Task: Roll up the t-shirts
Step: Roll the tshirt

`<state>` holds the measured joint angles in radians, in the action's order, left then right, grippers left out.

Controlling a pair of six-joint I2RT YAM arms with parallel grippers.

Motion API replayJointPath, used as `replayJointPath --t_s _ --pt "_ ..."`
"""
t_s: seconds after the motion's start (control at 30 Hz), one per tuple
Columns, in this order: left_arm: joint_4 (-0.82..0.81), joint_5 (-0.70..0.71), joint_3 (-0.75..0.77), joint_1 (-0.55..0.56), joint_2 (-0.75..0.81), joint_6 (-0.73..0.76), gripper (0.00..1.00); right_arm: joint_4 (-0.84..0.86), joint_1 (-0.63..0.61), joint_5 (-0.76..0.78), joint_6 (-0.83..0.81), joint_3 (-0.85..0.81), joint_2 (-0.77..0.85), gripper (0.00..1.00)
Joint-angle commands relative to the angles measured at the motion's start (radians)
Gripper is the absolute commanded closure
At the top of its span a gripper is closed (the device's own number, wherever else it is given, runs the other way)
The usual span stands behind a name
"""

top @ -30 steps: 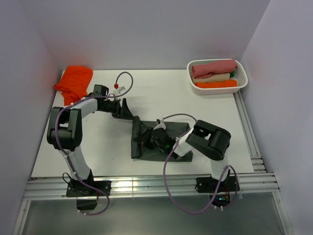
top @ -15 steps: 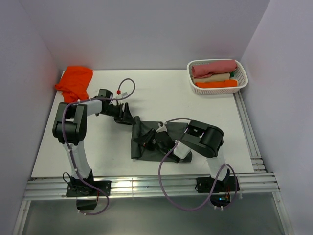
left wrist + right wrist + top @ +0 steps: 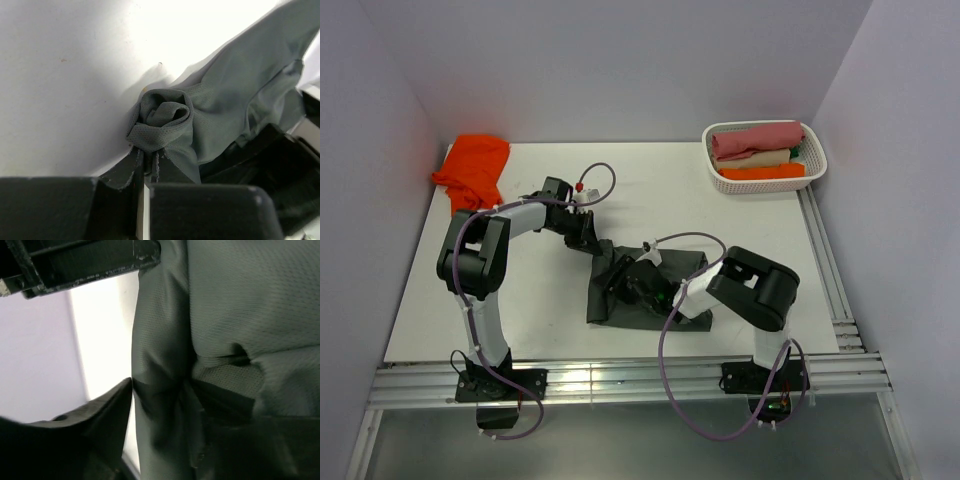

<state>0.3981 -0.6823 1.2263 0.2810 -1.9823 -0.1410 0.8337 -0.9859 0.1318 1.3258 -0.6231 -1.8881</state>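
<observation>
Tightly, left hand [image 3: 147,161] on edge of grey t-shirt [image 3: 605,305].

Open worktop [image 3: 740,235] runs between the charcoal t-shirt [image 3: 607,305] and the white basket [image 3: 765,184]; the orange t-shirt [image 3: 472,165] fills the far-left corner; walls [image 3: 375,200] close both sides.

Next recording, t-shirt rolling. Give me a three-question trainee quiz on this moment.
1. True or false: the orange t-shirt lies in the white basket.
2. The left gripper pinches: A) a bunched corner of the grey t-shirt; B) a cable; C) nothing.
3. Fill in: the ___ gripper sits over the grey t-shirt's middle.
Key: 1 false; 2 A; 3 right gripper.
</observation>
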Motion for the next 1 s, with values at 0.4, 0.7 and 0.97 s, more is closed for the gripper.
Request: replayJointPath --t_s 0.4,0.7,0.97 --pt "0.064 0.26 0.025 0.067 0.053 0.047 1.0 -1.321 -0.149 0.407 -0.096 -0.616 0.038 0.36" --pt "0.065 0.27 0.027 0.078 0.053 0.047 1.0 -1.634 -0.204 0.519 -0.115 -0.921 -0.098 0.35" --pt "0.07 0.273 0.033 0.083 0.045 0.044 1.0 -1.749 -0.234 0.555 -0.14 -1.11 -0.218 0.37"
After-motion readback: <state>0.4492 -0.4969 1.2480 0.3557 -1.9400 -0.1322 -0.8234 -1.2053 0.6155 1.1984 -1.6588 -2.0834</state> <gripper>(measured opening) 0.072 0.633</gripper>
